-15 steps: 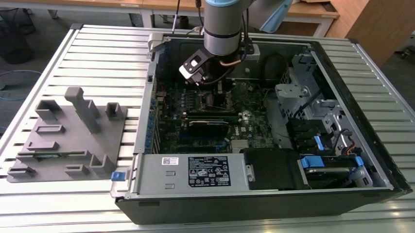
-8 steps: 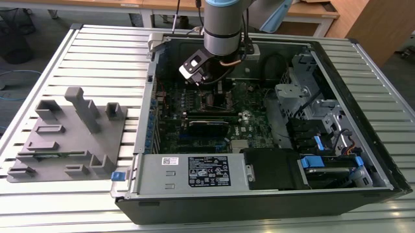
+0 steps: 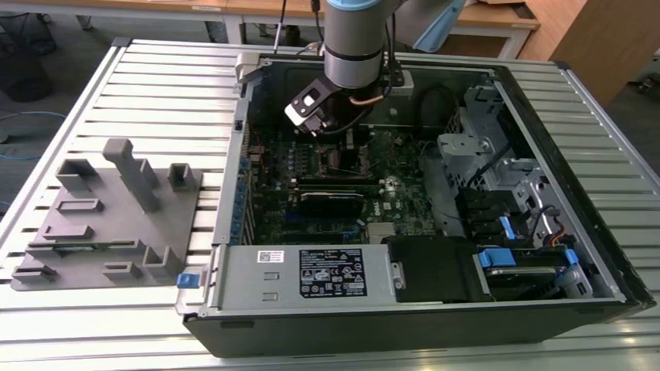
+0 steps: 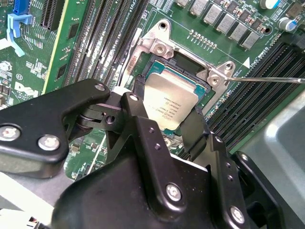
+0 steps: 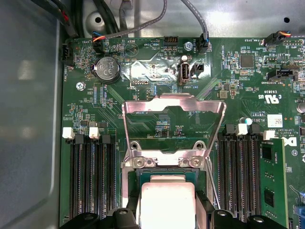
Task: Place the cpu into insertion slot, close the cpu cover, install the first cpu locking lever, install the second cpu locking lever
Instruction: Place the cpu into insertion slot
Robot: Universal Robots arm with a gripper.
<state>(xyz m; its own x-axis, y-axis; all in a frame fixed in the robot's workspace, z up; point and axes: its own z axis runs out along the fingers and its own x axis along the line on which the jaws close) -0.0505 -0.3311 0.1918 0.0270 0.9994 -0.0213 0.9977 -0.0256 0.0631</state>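
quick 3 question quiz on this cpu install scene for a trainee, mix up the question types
1. True or false: the cpu cover lies shut over the insertion slot.
2. Fill in: the gripper has a finger on each of two opposite sides of the ____.
3. In the exterior view, on which side of the computer case does the grey fixture block sit?

Key
1. False: the cpu cover stands raised and the insertion slot is uncovered.
2. The cpu, at the insertion slot.
3. The exterior view's left, on the slatted table.
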